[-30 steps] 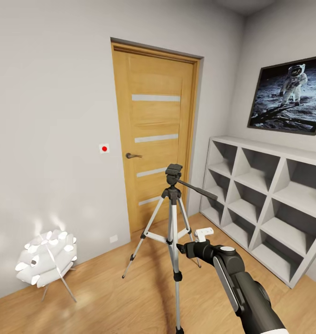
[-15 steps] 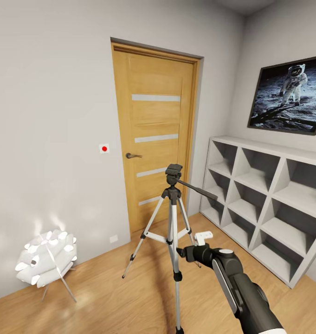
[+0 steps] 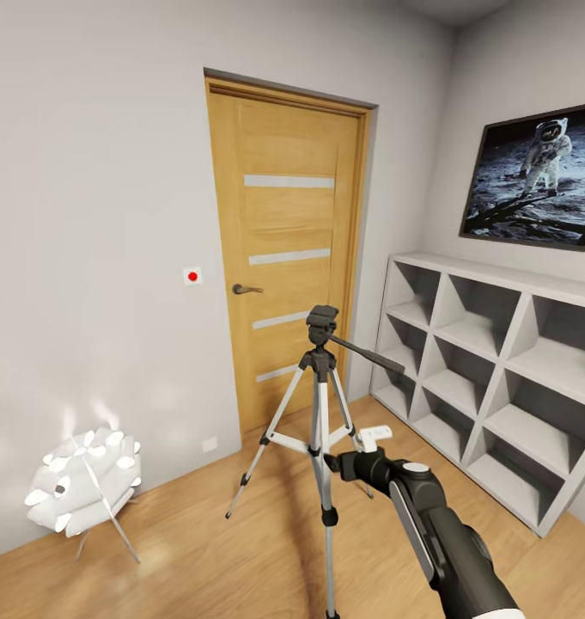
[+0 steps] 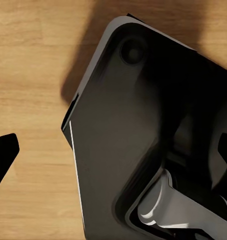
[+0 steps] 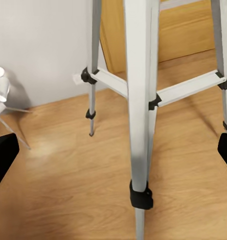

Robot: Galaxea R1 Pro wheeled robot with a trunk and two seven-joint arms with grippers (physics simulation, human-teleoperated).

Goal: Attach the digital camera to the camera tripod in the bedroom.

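Observation:
The camera tripod [image 3: 320, 404] stands on the light wood floor in front of the wooden door, with silver legs, black joints, a black head [image 3: 321, 325] and a long pan handle pointing right. Its head carries nothing. My right gripper [image 3: 333, 462] is held low beside the tripod's front leg and is open. In the right wrist view its fingertips [image 5: 3, 155] stand far apart with the tripod leg [image 5: 141, 115] beyond them. My left gripper [image 4: 113, 150] hangs open over the floor and my own dark body. The digital camera is out of view.
A wooden door [image 3: 285, 249] is shut behind the tripod. A white cube shelf [image 3: 490, 378] lines the right wall under a framed astronaut picture [image 3: 537, 176]. A small white-ball floor lamp [image 3: 82, 481] stands at the left wall. Open floor lies in front.
My right arm has eased slightly down and left, closer to the tripod's front leg. The whole head view has shifted a touch. The tripod has not moved.

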